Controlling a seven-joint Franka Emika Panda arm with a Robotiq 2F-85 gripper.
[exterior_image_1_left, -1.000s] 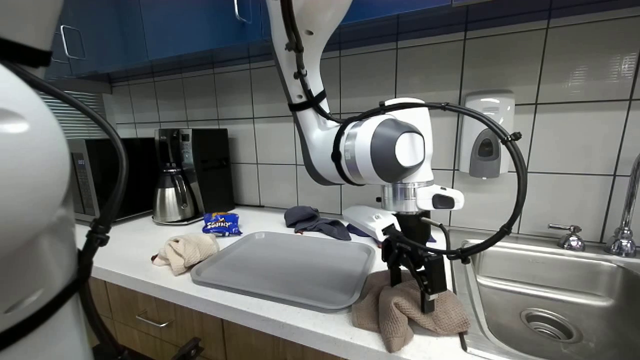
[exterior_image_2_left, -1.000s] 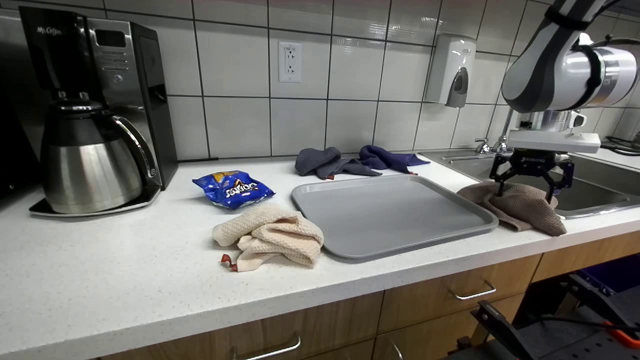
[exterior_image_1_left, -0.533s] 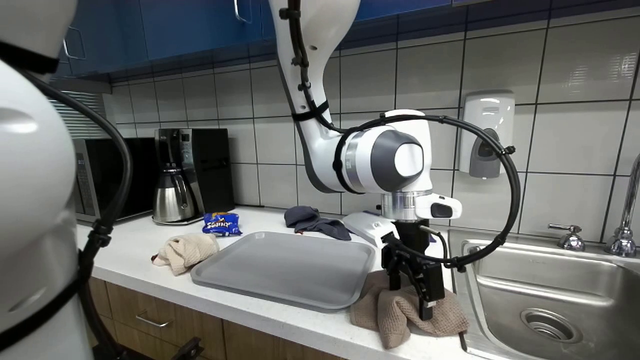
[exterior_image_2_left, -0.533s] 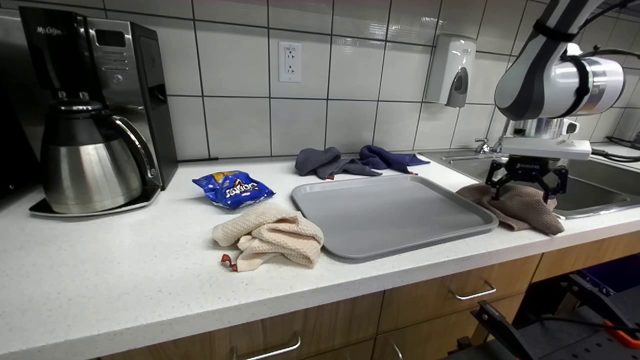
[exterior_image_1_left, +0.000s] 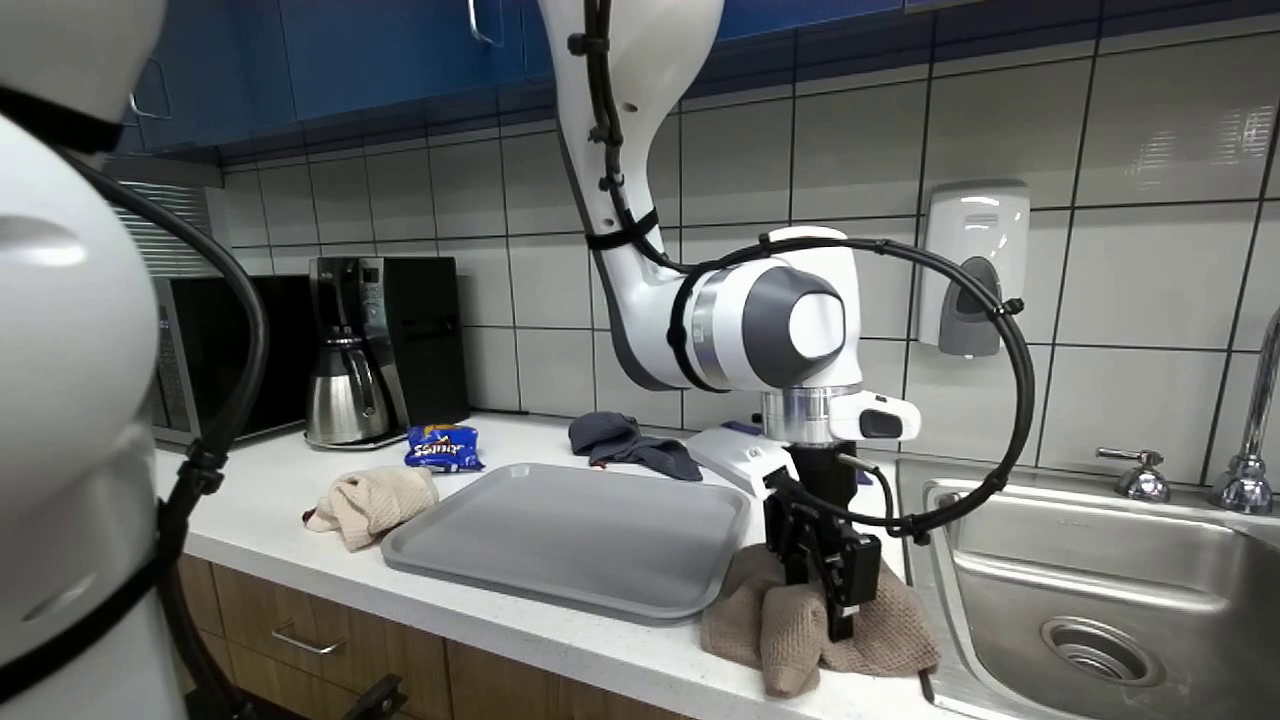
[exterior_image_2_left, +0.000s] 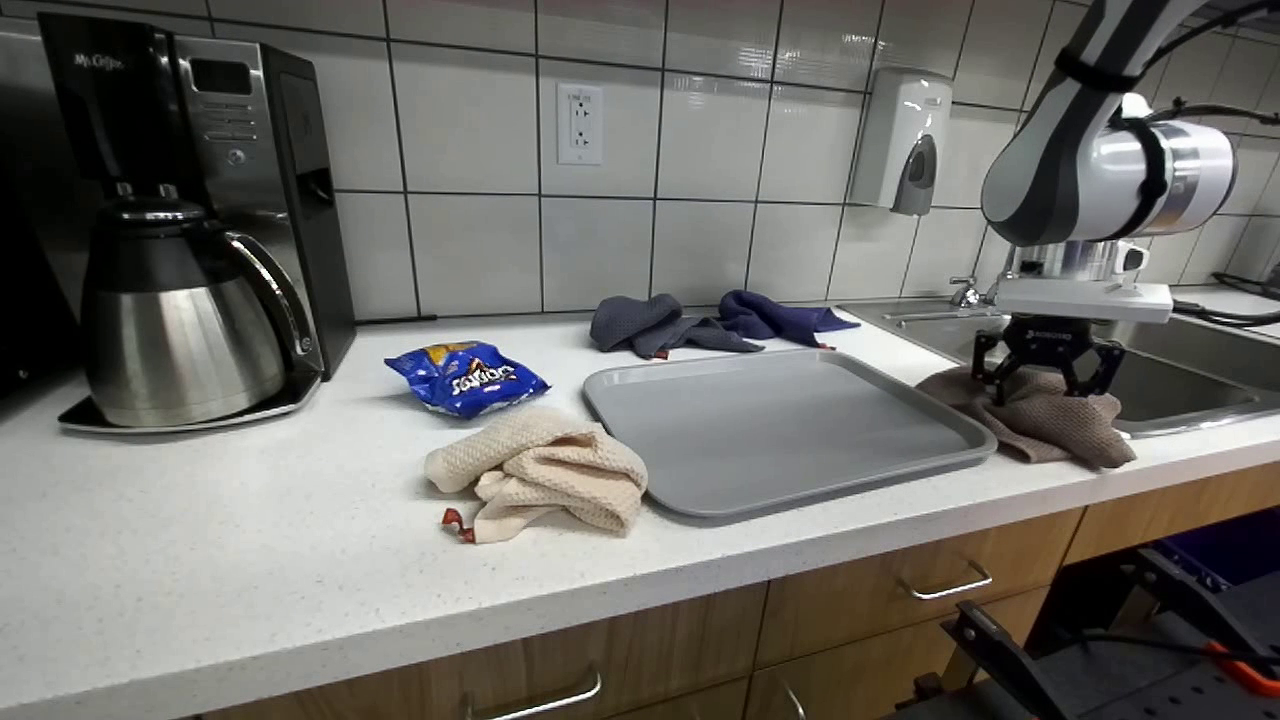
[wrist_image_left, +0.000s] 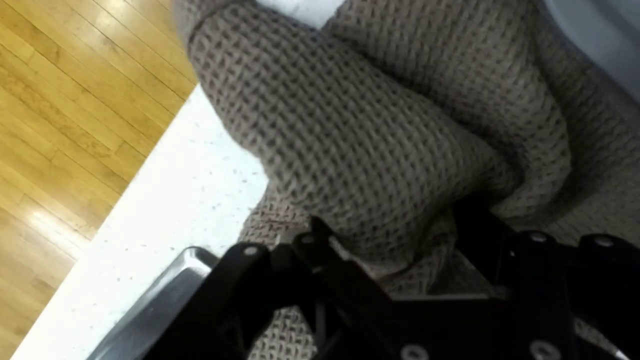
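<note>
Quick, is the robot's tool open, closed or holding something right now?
Tool: jaws apart, brown towel bunched between them; whether it's gripping can't be told.

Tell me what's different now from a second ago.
The end effector moved lower into the brown cloth, and its fingers drew closer together, bunching a fold between them; whether the grip is firm can't be told. The tray, beige cloth, snack bag and gray cloth stayed put.
</note>
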